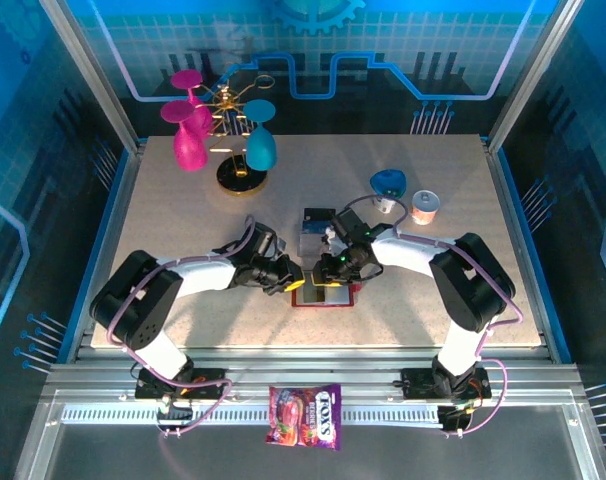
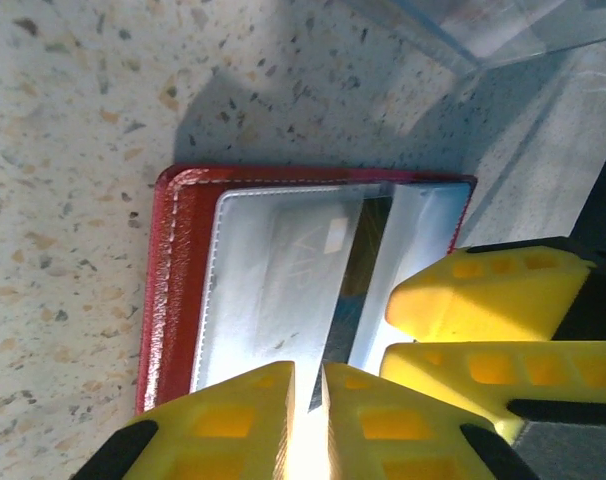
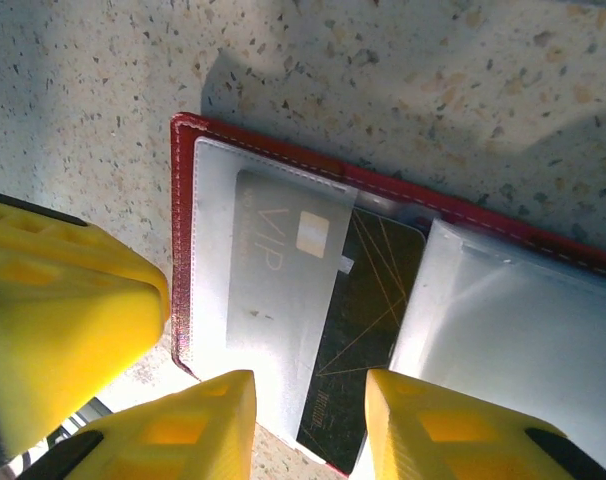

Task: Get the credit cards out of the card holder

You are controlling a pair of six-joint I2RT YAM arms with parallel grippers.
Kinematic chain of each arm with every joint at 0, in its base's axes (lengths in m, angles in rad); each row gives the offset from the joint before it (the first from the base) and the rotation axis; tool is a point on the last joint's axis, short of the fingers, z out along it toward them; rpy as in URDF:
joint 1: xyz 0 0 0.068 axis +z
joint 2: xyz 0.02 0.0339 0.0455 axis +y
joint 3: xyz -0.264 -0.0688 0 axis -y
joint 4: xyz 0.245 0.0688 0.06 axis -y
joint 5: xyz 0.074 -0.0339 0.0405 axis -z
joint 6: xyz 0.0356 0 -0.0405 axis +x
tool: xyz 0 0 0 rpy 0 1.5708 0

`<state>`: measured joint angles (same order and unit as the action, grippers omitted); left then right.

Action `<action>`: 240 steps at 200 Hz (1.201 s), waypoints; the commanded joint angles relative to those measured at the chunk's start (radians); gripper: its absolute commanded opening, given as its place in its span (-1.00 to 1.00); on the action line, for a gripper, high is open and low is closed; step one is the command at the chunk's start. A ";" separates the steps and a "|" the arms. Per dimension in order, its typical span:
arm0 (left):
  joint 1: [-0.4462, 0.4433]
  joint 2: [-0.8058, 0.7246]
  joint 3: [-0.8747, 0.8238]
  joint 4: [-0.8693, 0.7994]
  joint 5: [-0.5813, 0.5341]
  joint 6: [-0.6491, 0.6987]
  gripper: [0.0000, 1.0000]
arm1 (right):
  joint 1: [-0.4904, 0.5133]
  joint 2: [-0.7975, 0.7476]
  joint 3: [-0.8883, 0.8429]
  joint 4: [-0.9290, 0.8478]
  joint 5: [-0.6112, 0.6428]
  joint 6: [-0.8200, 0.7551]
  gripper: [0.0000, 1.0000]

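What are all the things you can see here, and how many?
table: one, speckled beige
card holder: one, red, open, mid-table
credit cards: two in the holder, one dark, one pale
clear plastic box: count unclear, beyond the holder
stemmed glasses: seemingly two pink, one teal, on the rack
rack: one, gold, dark base, back left
blue rounded thing: one, back right
small containers: two, white and orange-white, beside it
candy bag: one, colourful, on the near rail
left gripper: one, yellow fingers, closing at the holder's edge
right gripper: one, yellow fingers, open either side of the dark card
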<state>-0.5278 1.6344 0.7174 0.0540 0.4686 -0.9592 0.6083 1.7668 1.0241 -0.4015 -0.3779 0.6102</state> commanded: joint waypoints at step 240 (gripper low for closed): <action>-0.012 0.076 -0.041 -0.025 0.010 0.039 -0.91 | -0.017 0.042 -0.039 0.044 -0.055 0.027 -0.31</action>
<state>-0.5339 1.6825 0.7040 0.0612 0.4725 -0.9428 0.6006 1.7874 0.9936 -0.3553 -0.4107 0.6281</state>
